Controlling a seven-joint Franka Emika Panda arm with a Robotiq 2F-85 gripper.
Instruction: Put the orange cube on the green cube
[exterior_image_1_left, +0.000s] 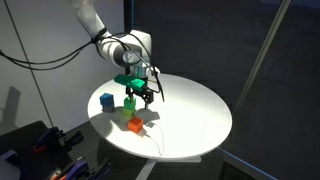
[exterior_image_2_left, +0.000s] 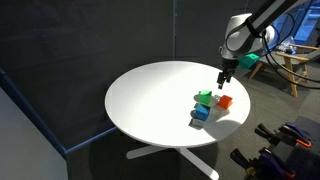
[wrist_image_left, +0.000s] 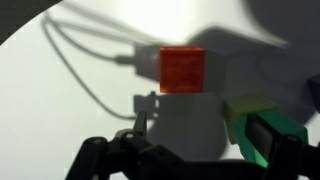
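In an exterior view the gripper (exterior_image_1_left: 142, 95) hangs over the white table (exterior_image_1_left: 200, 120), fingers spread and holding nothing. The orange cube (exterior_image_1_left: 135, 125) sits on the table toward its near edge, with the green cube (exterior_image_1_left: 130, 103) just behind it and a blue cube (exterior_image_1_left: 107, 100) off to the side. In an exterior view the gripper (exterior_image_2_left: 224, 78) hangs above the orange cube (exterior_image_2_left: 225, 101), and the green cube (exterior_image_2_left: 205, 98) stands near it but apart. In the wrist view the orange cube (wrist_image_left: 185, 70) rests on the table beyond the wide fingers (wrist_image_left: 120, 155).
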